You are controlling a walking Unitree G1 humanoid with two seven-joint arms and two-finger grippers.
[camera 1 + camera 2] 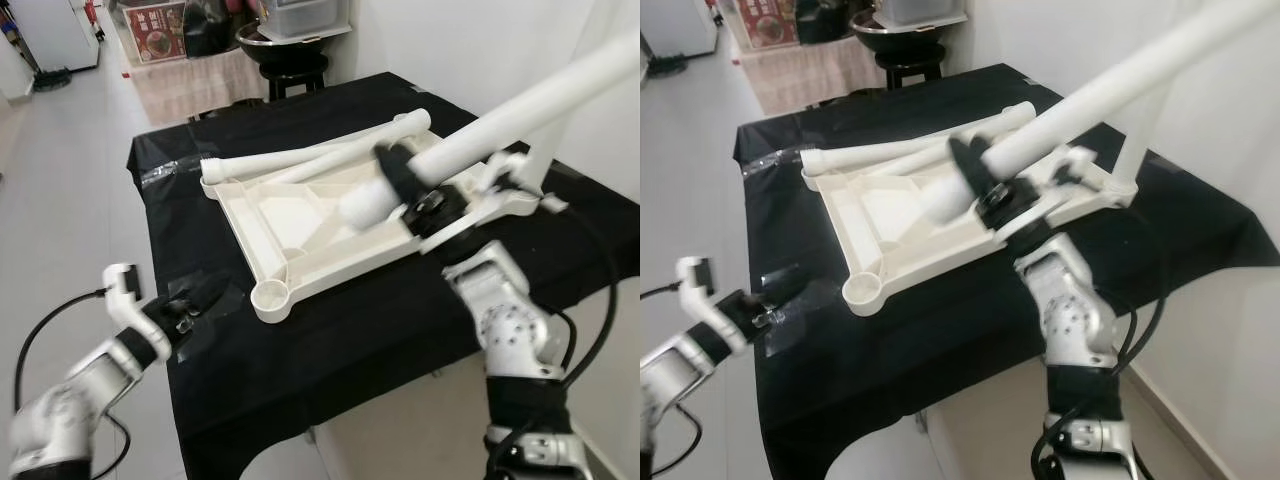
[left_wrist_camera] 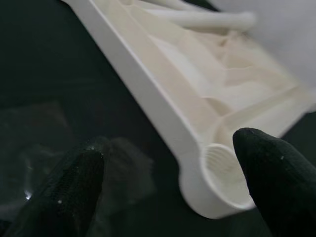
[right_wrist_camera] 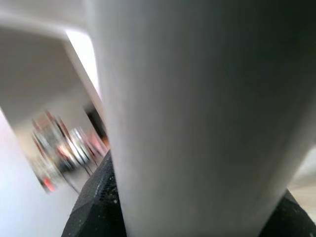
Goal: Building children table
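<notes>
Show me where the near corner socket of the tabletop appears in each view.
Left eye view: socket, lower centre, at the tabletop's near corner.
Right eye view: lower left.
Left wrist view: beside one finger of the left gripper.
Right wrist view: the held leg, close up.
Shared landmark: the tabletop.

The long white plastic table leg [image 1: 520,115] ran out past the picture's upper right corner, its far end unseen. In the right wrist view the leg was a blur, hiding the black fingers' grip.
</notes>
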